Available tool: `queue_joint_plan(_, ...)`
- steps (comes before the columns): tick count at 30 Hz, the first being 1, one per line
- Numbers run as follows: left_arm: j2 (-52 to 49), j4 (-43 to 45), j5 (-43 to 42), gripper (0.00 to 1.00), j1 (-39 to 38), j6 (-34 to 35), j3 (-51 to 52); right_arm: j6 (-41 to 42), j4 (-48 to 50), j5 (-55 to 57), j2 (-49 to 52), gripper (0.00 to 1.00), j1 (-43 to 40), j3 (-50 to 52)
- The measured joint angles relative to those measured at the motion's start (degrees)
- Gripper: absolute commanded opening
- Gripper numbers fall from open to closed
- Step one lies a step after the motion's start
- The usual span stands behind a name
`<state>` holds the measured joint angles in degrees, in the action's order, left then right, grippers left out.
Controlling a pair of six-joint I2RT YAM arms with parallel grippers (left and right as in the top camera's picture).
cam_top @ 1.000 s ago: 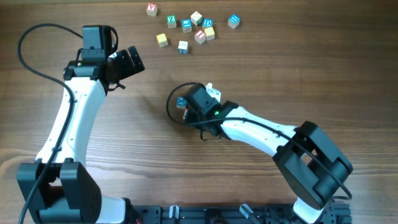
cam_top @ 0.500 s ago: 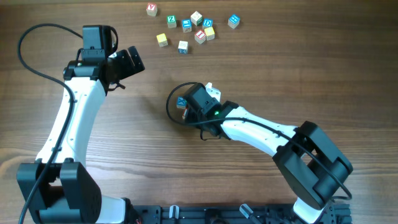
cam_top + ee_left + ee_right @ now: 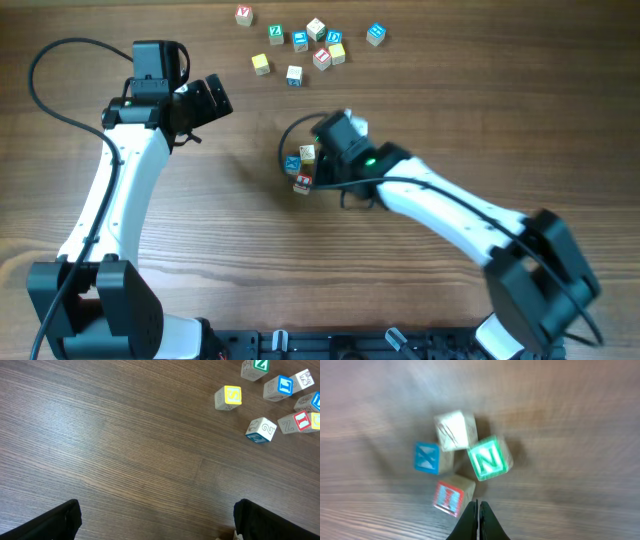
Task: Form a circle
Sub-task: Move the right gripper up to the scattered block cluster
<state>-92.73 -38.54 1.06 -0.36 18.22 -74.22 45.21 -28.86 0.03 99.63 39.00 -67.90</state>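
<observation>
Nearest the robot, the right pincer (image 3: 477,519) is hovering clenched and empty close beside the circle (image 3: 472,460), which is sitting mid-desk (image 3: 450,100). There the red cube (image 3: 452,496), blue cube (image 3: 427,457), green cube (image 3: 489,457) and cream cube (image 3: 454,430) are huddling around a small gap. That is reading as a ring nearly formed, though no fifth cube is showing clearly, so some tidying is probably remaining. Farther off, the left pincer (image 3: 205,100) is hanging wide open, holding nothing, and the loose cubes (image 3: 300,45) are lying along the far edge.
</observation>
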Motion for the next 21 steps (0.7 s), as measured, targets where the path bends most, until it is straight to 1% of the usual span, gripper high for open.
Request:
queue_joint_plan(3,0.0,0.0,0.0,1.0,0.0,0.0,0.0,-4.92,-4.26,-1.55,-1.88,0.04,-3.34,-2.29)
queue_joint_plan(7,0.0,0.0,-0.02,1.0,0.0,0.0,0.0,-11.87,-13.88,-5.68,-1.95,0.05,-9.22,-7.34)
queue_joint_plan(9,0.0,-0.02,-0.02,1.0,0.0,0.0,0.0,-15.19,-18.88,-6.75,-1.95,0.04,-11.98,-11.72)
queue_joint_plan(14,0.0,-0.02,0.0,1.0,0.0,0.0,0.0,-22.86,-32.48,-7.82,-0.61,0.05,-15.96,-29.51)
queue_joint_plan(18,0.0,-0.02,-0.02,1.0,0.0,0.0,0.0,-29.62,-44.72,-7.89,4.72,0.05,-16.94,-48.54)
queue_joint_plan(19,0.0,0.0,0.0,1.0,0.0,-0.02,0.0,-30.64,-46.64,-7.87,6.38,0.05,-16.94,-51.74)
queue_joint_plan(21,0.0,0.04,0.0,1.0,0.0,0.0,0.0,-32.89,-46.47,-7.34,10.19,0.04,-16.94,-56.94)
